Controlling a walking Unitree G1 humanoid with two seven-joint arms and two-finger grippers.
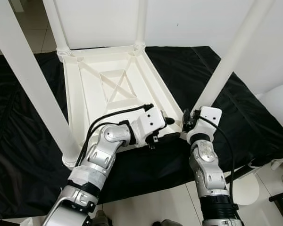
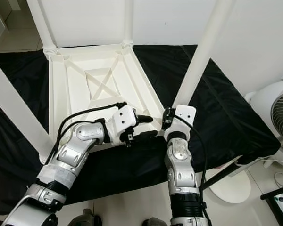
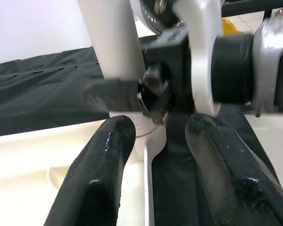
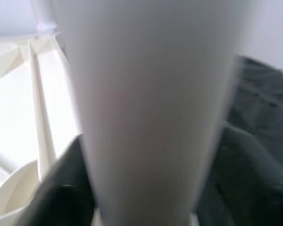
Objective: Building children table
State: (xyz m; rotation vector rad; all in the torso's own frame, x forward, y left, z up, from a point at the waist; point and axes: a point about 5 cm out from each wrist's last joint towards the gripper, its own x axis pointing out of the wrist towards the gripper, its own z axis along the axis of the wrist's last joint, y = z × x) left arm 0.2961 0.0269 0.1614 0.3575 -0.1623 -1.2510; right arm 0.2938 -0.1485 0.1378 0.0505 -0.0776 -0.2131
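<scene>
A black cloth [image 1: 212, 89] is lying over a table on a pale tiled floor against a white wall, and I am looking down at the children's table [image 1: 108, 89] lying upside down on it, legs up.

I am taking the near right leg [image 1: 228, 61] as my landmark: it is rising from the tabletop's near right corner, and my right pincer [image 1: 187, 123] is sitting at its base with the leg pressed between the fingers, clamped on it as far as the blurred wrist view lets me judge. My left pincer [image 3: 158, 141] is hovering just beside that same base on the tabletop side, its fingers [image 3: 104, 155] standing apart and holding nothing. The other three legs are standing at the remaining corners. A white fan [image 2: 278, 113] is standing beyond the cloth, past that leg.
</scene>
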